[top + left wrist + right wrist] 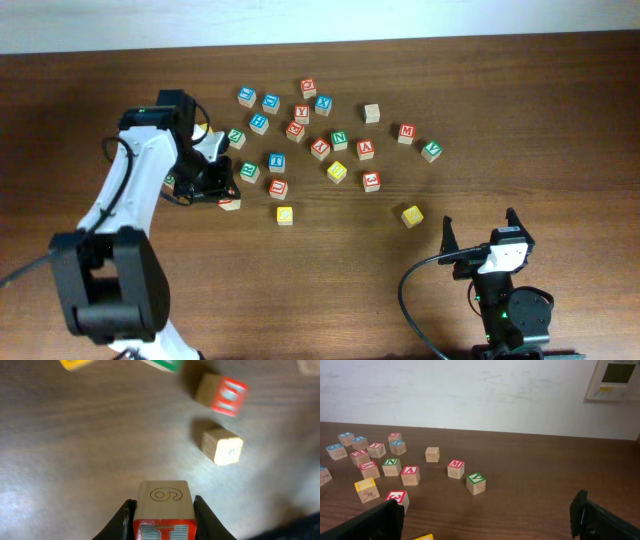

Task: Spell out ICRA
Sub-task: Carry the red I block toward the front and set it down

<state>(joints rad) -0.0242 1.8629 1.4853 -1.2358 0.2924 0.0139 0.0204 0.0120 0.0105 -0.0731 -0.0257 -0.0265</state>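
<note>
Our left end effector (164,516) has its two fingers pressed against opposite sides of the red I cube (163,495), gripping it. We see the red face turned toward the wrist camera and a curled engraving on the wooden face above it. The cube is raised above the table (75,460). From overhead, this grip is at 9 o'clock of the scatter of cubes (300,130). At 1 o'clock of the held cube, apart from it, lies a yellow-faced cube (223,446), and past that a blurred red-faced cube (222,394). The red A cube (365,149) stands toward the 3 o'clock side of the scatter, with the red cube marked 3 (371,181) near it at 6 o'clock. We cannot read the letters on the yellow cubes (337,171). Our right end effector (480,225) sits at 5 o'clock of the table, jaws wide apart, holding nothing.
</note>
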